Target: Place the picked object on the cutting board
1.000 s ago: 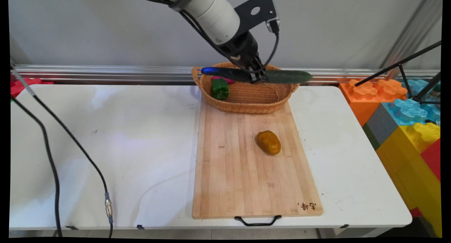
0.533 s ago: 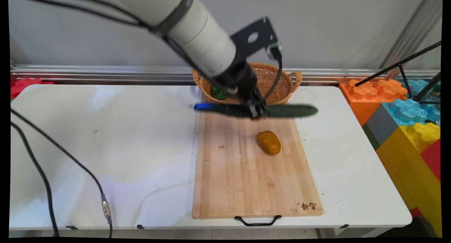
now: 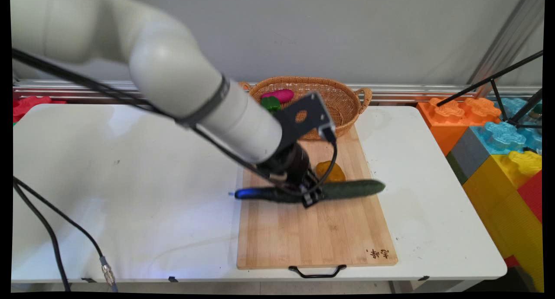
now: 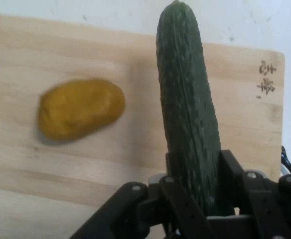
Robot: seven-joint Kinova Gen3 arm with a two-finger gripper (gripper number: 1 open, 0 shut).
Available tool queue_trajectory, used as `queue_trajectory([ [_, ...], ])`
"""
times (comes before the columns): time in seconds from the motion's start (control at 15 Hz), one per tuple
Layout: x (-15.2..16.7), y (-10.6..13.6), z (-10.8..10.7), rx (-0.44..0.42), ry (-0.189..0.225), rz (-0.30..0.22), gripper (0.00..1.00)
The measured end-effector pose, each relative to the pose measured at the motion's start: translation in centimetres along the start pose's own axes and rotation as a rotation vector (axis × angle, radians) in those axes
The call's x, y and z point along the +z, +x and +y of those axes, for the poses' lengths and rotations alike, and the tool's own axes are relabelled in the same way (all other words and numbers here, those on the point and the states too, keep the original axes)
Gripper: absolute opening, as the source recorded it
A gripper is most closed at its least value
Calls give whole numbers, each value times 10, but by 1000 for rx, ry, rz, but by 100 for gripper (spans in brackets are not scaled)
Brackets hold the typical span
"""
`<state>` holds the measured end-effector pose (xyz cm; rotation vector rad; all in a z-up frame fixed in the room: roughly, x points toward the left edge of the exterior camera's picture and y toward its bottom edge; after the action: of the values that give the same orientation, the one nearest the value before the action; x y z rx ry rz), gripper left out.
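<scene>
The long rectangular bamboo cutting board (image 3: 312,229) lies on the white table (image 3: 130,182), its black wire handle (image 3: 317,271) at the near edge. Above the board's middle hangs the black two-finger gripper (image 3: 313,195), its jaws closed on one long dark green cucumber (image 3: 351,190), which they grip around its middle. The cucumber lies level, running left to right, with its left end reaching past the board's left edge and its right end over the board's right side. In the hand view the cucumber (image 4: 188,114) stands between the fingers (image 4: 235,174) and reaches well beyond them. Just beyond it, one brownish-yellow potato (image 3: 331,170) rests on the board. At the board's far end stands one woven wicker basket (image 3: 342,102) holding one green bell pepper (image 3: 271,103) and one magenta vegetable (image 3: 277,95).
</scene>
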<state>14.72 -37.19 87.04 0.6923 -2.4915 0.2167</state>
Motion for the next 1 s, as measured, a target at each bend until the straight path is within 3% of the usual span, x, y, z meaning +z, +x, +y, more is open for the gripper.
queue_trajectory([
  [0.47, 61, -44, 1, -64, -21, 2, 0],
  [0.8, 85, -59, -3, -75, -43, 16, 0],
  [0.87, 89, -62, -4, -73, -49, 20, 100],
  [1.0, 92, -66, -5, -71, -56, 22, 100],
])
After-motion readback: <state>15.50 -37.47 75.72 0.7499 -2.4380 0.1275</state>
